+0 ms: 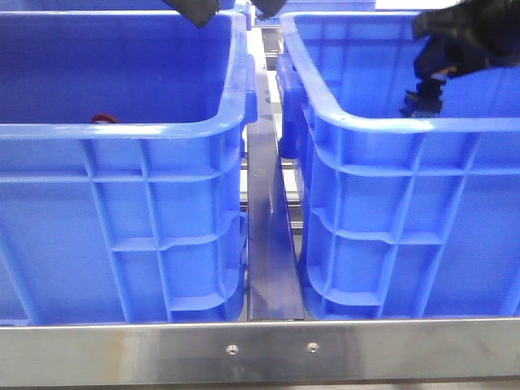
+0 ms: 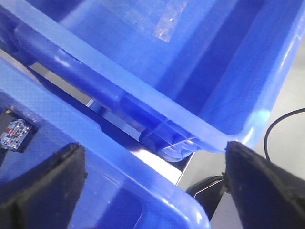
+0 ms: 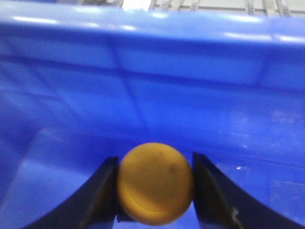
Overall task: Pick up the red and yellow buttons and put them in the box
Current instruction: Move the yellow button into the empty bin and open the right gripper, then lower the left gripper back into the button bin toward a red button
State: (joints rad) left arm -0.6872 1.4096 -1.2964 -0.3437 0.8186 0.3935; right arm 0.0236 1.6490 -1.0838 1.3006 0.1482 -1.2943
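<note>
Yellow button (image 3: 155,183) clenched between fingers of right hand (image 3: 155,191), low inside right crate (image 1: 406,122), near its wall. Grip only on rounded cap: may squirt out during lift, or clip rim. Red button (image 1: 103,119) just visible in left crate (image 1: 122,130). Left hand (image 2: 152,191) released, empty, above gap between crates; could knock rim on descent.

In the front view, the near rim of the left crate (image 1: 122,134) is hiding all but a sliver of the red button (image 1: 103,119). The picture's upper edge is cutting off the left gripper (image 1: 231,10). The right wrist view is blurring the yellow button (image 3: 155,183), whose cap is sitting whole within the frame.
</note>
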